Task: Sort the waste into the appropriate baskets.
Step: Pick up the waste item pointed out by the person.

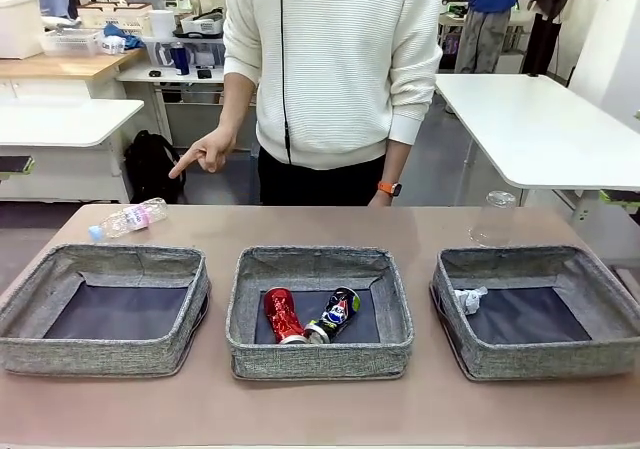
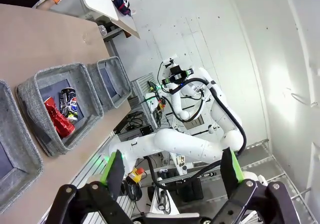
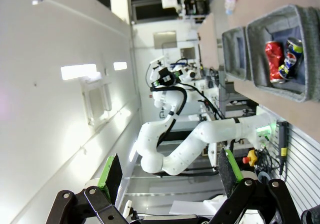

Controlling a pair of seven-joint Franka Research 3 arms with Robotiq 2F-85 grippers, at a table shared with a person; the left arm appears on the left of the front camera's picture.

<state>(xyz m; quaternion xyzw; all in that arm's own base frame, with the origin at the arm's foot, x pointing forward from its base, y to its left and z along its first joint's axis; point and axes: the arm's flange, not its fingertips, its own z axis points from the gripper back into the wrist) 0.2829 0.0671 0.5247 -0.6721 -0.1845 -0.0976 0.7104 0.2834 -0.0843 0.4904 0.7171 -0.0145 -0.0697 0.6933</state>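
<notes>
Your left gripper (image 2: 172, 169): jaws spread fully wide, green pads (image 2: 114, 165) well apart. It holds nothing and touches nothing, hanging off the table's (image 1: 320, 409) near edge.
Your right gripper (image 3: 169, 171): also fully open, with nothing between its fingers and nothing touched.
Middle basket (image 1: 320, 359): you have a crushed red can (image 1: 282, 315) and a crushed dark blue can (image 1: 338, 314) lying side by side on its floor, near ends touching.
Right basket (image 1: 540, 361): a crumpled white paper wad (image 1: 468, 299) sits near its far left corner.
Left basket (image 1: 100, 355): it stands at the left end of the row.
Blue-capped bottle (image 1: 128, 219): it lies on its side on the table behind the left basket.
Clear plastic cup (image 1: 493, 219): it stands just behind the right basket.
Person's hand (image 1: 205, 154): the forefinger points down and left, above the table's far edge.
</notes>
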